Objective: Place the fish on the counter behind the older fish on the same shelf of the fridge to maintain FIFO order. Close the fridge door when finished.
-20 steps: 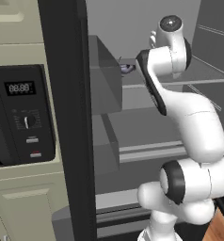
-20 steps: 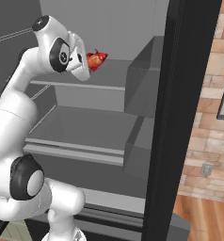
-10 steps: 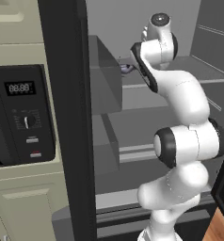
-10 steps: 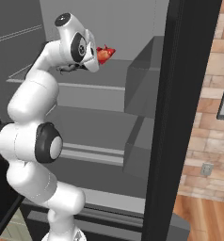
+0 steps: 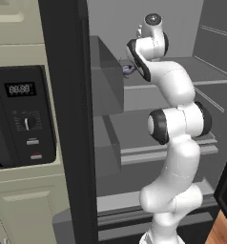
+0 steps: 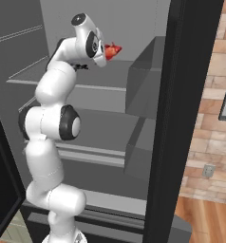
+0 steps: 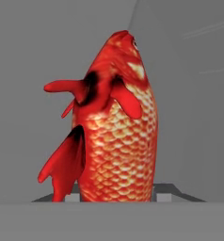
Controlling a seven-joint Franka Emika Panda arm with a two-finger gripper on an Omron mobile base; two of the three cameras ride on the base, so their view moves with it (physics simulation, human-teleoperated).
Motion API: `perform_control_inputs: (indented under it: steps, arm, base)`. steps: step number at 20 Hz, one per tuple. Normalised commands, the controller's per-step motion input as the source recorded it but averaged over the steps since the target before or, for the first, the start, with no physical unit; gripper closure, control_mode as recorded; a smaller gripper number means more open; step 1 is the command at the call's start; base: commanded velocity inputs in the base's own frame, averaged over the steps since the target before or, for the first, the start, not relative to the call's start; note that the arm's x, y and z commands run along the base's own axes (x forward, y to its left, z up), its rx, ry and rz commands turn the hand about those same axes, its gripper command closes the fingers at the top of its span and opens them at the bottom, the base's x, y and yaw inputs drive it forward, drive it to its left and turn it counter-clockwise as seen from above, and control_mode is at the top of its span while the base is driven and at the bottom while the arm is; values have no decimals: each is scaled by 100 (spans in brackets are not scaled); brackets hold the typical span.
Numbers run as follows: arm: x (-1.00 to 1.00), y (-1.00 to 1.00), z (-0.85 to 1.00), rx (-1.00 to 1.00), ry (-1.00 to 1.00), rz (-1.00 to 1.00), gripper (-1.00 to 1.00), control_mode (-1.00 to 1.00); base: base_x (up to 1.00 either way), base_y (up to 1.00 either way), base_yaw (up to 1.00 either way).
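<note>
In the hand view we see the gripper pinching the fish at its tail end, head toward the top of the frame. The right base view shows the fish above the top shelf in the upper middle. In the left base view the grey fish lies on that shelf, left of the arm.

Orange-red fish held in pincer above top shelf.
</note>
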Motion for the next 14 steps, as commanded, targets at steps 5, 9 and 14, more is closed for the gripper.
perform_control_inputs:
  steps: [5, 9, 14]
  arm:
    - [89, 0, -6, 1, 0, 0, 100, -100]
    - [74, 0, -21, 0, 1, 0, 100, -100]
    - [15, 0, -67, 0, 3, 0, -100, -100]
  base:
    - [0, 0, 0]
    - [0, 0, 0]
    - [0, 0, 0]
